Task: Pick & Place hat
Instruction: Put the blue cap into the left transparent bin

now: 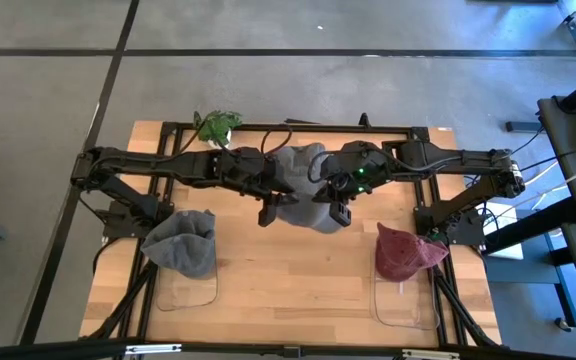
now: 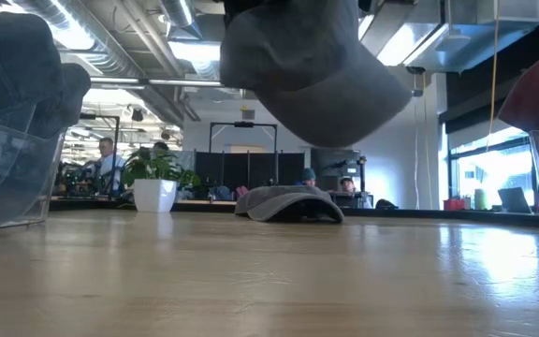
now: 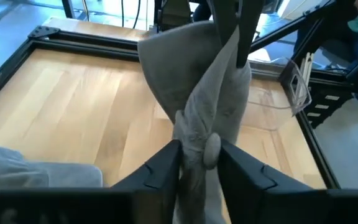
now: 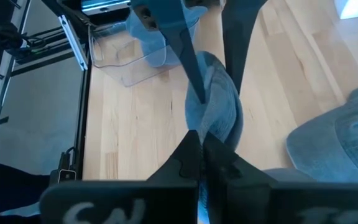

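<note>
A grey hat (image 1: 303, 208) hangs above the table's middle between my two grippers; the low view shows it (image 2: 307, 75) clear of the wood. My left gripper (image 3: 199, 149) is shut on it from the table's left. From the right, my right gripper (image 4: 202, 140) is shut on it too. A second grey hat (image 2: 288, 204) lies with its underside on the table toward the far edge. The left bin (image 1: 183, 285) holds a grey hat (image 1: 183, 245) and the right bin (image 1: 405, 300) holds a maroon hat (image 1: 406, 252). My left gripper pinches a bunched, twisted part of the hat's cloth (image 3: 197, 134) between its two fingers (image 3: 166, 167), several layers together. The fingers slant down from the table's left. The hat is lifted clear of the table. My right gripper pinches a fold of the hat's cloth (image 4: 211, 118) between its shut fingers (image 4: 188, 152), which slant down from the table's right. The left wrist view shows its fingers (image 3: 229, 31) at the hat's upper part. The cloth runs in a band from this hold to the left gripper's.
A potted plant (image 1: 216, 125) stands at the far left corner. Dark frame rails (image 1: 298, 128) run round the table's edges. Bare wood (image 1: 298, 290) lies between the two bins at the near side. People sit in the room beyond the table (image 2: 106, 159).
</note>
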Robot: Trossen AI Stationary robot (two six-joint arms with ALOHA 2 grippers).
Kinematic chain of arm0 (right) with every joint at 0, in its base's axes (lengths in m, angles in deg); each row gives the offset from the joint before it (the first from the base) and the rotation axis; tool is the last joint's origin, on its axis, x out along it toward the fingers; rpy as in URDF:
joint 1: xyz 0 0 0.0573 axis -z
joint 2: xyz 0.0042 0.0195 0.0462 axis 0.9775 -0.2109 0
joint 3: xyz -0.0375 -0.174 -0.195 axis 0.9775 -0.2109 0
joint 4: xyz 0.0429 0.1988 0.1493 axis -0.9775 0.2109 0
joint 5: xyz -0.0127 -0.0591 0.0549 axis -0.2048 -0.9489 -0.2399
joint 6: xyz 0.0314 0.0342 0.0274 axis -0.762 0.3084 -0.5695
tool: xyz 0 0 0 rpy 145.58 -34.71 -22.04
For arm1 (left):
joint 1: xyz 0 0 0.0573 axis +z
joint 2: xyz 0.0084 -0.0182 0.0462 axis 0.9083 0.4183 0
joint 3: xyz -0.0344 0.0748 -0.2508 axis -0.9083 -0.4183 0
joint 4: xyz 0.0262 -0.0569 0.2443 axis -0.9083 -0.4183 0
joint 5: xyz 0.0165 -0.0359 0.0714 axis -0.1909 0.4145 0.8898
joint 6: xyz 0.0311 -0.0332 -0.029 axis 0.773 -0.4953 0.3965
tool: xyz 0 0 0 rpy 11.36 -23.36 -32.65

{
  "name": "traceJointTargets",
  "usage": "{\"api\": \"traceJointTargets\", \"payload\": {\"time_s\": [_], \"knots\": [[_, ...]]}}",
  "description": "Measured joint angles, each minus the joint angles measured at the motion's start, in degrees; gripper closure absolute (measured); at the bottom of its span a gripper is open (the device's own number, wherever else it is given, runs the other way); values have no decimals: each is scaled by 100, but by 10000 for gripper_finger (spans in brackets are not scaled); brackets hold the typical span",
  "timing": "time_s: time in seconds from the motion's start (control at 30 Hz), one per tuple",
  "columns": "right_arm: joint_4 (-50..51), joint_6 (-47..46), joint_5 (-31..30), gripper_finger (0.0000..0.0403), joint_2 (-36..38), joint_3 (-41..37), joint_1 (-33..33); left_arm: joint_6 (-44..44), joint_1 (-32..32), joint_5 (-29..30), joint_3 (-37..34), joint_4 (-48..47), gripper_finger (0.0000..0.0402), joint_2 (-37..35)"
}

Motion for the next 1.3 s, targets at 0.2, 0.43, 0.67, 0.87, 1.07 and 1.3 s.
{"api": "traceJointTargets", "payload": {"time_s": [0.2,0.43,0.67,0.87,1.07,1.3], "knots": [[0,24,0,399,0,0,0,-9,0,-22,0,28,376,0],[-5,498,234,384,0,0,0,-451,-15,-428,0,-14,379,-136],[275,742,146,278,125,0,-1,-1070,-308,-771,597,-1308,379,-310],[920,748,-1238,206,534,2,134,-1667,-865,-801,1828,-2976,379,-313],[1533,747,-1910,183,762,2,313,-2752,-1544,-732,2918,-4291,379,-325],[1830,744,-1963,182,751,2,431,-3653,-2414,-587,3254,-5461,379,-319]]}}
